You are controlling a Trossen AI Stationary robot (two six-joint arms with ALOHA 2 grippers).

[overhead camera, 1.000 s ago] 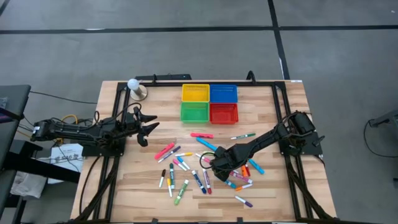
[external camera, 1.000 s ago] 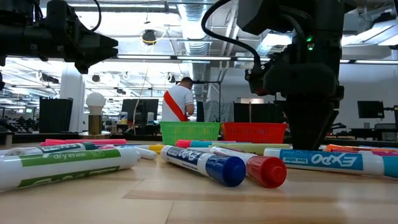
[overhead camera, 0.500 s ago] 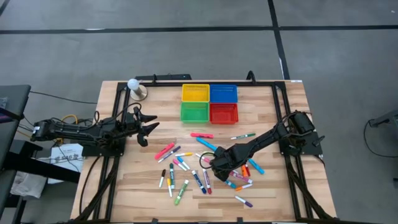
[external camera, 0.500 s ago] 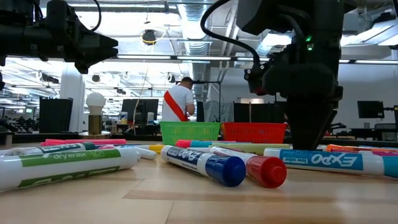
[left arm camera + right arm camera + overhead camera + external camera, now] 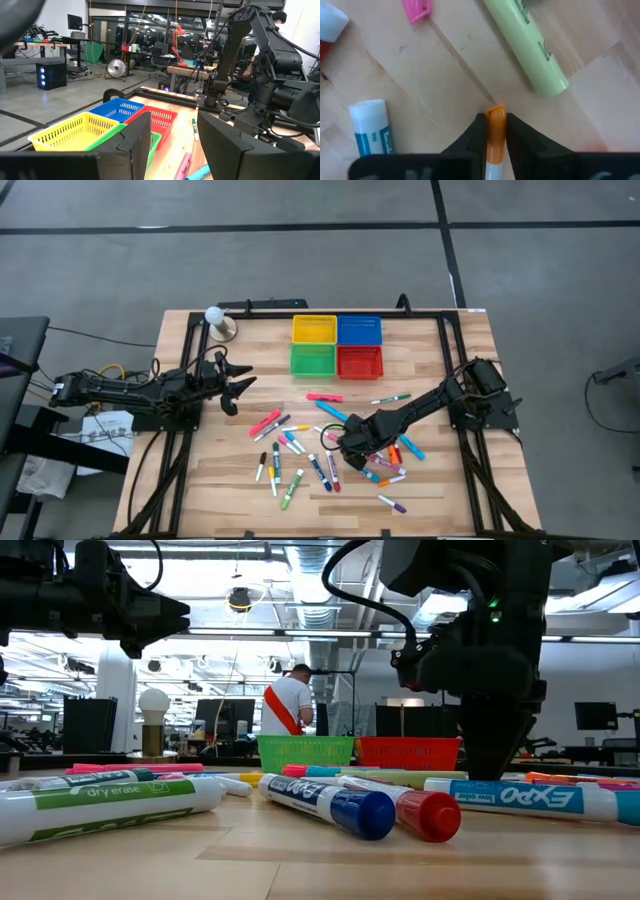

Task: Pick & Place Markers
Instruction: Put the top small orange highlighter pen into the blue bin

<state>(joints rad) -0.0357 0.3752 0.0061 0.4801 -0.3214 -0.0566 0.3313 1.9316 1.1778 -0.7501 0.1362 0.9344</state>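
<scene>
**Right claw has just pinched an orange marker, so here's how I'd handle the lift**

The right claw (image 5: 352,452) is down in the thick of the markers (image 5: 330,445) scattered over the middle of the desk (image 5: 470,500), toward the right side. In the right wrist view its two fingers (image 5: 476,131) are together on an orange marker (image 5: 494,125), gripping close to the orange cap end, with the white barrel running back between them. So it's clamped, but near the tip, not mid-body.

How I'd go about it:

- Lift straight up first. A yellow-green marker (image 5: 526,45) lies just beside it, and a blue-and-white marker (image 5: 370,127) sits on the other side, so any sideways drag would probably knock them rolling.
- With a grip this close to the end, the marker could swing or droop. I'd go slow at the start and check it hangs steady.
- Once clear of the pile, carry it toward the four baskets at the desk's far edge: yellow basket (image 5: 313,329), blue basket (image 5: 360,329), green basket (image 5: 313,360) and red basket (image 5: 360,361). There's no orange one, so which it belongs in I can't say.
- Let go low over the basket so it doesn't bounce out.

The left claw (image 5: 238,387) hangs near the desk's left edge with its fingers apart, holding nothing.
</scene>
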